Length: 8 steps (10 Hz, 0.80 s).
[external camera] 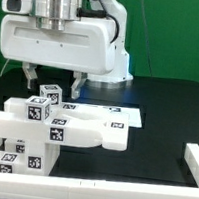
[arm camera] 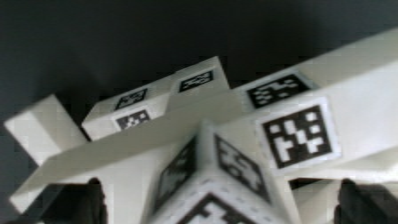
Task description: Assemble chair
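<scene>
Green wall panels back a matte black bench point(external camera: 171, 116), whose near edge on the exterior view's right carries a white border rail point(external camera: 193, 165). On the bench lies the marker board point(external camera: 126, 115), flat and printed with tags. Near the exterior view's left sits the chair point(external camera: 58, 133), white tagged blocks joined into one structure, a small tagged cube topmost. Directly above that cube hangs the gripper point(external camera: 52, 81), its fingers spread wide and holding nothing.

Smooth matt white plastic chair point(external camera: 68, 132) blocks, matt black table point(external camera: 167, 106)
</scene>
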{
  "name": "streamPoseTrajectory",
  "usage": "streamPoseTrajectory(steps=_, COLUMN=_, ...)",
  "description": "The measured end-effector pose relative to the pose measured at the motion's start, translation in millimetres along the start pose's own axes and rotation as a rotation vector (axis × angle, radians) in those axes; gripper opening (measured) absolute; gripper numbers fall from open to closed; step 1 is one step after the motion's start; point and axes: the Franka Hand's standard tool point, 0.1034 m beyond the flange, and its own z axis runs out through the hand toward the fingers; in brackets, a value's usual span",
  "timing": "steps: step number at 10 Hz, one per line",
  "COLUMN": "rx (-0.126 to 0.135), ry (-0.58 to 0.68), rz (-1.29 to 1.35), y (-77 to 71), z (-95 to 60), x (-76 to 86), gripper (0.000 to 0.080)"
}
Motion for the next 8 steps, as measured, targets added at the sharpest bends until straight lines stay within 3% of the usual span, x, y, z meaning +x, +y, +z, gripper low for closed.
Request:
streamPoseTrajectory(steps=3, rx=0.001, ry=-0.007, rz=-0.183, y=-0.4, z=1.4, x=-1.6, gripper=0.0649)
streamPoseTrajectory(steps=5, rx=0.008, ry=-0.071, rz=-0.314, y=-1.6, z=14.1, x=-16.5, gripper=0.0649)
streamPoseTrajectory(steps=8, rx=0.005, ry=-0.074, rz=-0.271, y=-2.2, z=16.1, x=-18.2, gripper=0.0635)
